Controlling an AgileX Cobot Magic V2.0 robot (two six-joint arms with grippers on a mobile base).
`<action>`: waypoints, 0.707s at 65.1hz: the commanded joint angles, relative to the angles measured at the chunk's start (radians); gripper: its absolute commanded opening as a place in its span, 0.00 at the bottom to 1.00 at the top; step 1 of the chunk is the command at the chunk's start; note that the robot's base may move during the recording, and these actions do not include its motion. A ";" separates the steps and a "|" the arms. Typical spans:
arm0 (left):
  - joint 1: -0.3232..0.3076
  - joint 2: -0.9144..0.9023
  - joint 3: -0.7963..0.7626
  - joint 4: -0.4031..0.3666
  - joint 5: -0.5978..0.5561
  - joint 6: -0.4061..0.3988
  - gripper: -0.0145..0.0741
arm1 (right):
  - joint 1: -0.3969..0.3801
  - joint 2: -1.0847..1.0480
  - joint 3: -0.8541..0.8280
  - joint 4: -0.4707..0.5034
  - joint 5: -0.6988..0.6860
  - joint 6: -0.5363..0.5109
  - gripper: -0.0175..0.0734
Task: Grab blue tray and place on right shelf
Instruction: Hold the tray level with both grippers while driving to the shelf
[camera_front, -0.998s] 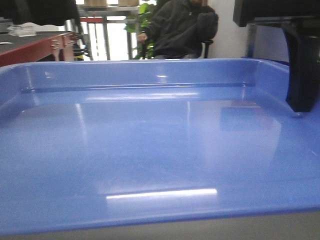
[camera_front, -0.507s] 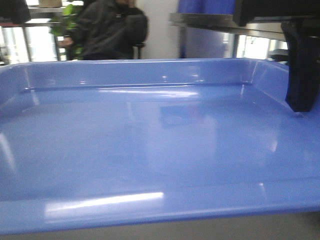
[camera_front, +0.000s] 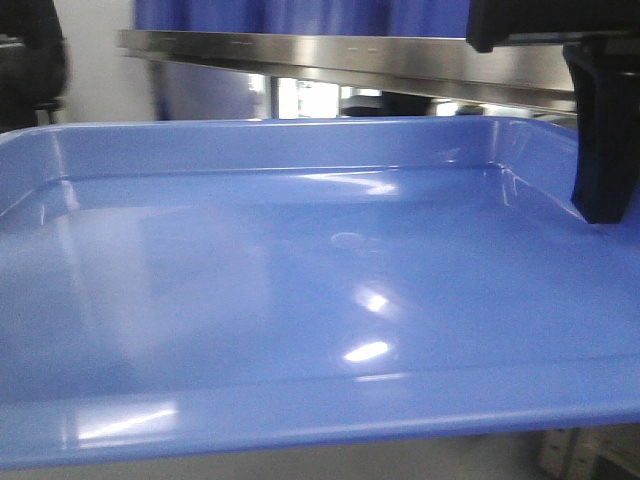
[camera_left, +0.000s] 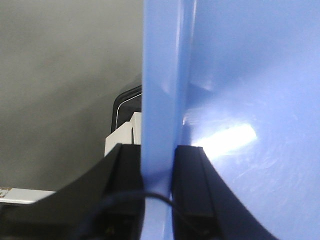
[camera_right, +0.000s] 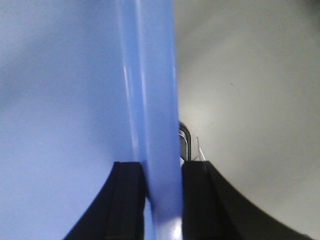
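Blue tray (camera_front: 300, 290) — fills the front view's centre and lower frame, held level. Left end effector (camera_left: 158, 172) and right end effector (camera_right: 162, 182) each clamp an opposite rim, likely to balance the wide load. Right shelf (camera_front: 330, 55) — steel beam across the upper frame, beyond the far rim.

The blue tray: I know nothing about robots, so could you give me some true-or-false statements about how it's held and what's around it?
1. The left gripper is clamped on the rim of the blue tray. True.
2. The right gripper hangs open, away from the tray. False: it is shut on the tray's rim too.
3. Several objects lie in the tray. False: its inside shows only reflections.
4. A shiny steel shelf beam runs beyond the tray's far rim. True.
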 joint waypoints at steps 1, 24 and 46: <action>-0.006 -0.021 -0.032 -0.017 0.058 -0.020 0.14 | 0.007 -0.033 -0.030 0.031 -0.043 0.012 0.47; -0.006 -0.021 -0.032 -0.017 0.058 -0.020 0.14 | 0.007 -0.033 -0.030 0.031 -0.043 0.012 0.47; -0.006 -0.021 -0.032 -0.017 0.058 -0.020 0.14 | 0.007 -0.033 -0.030 0.031 -0.043 0.012 0.47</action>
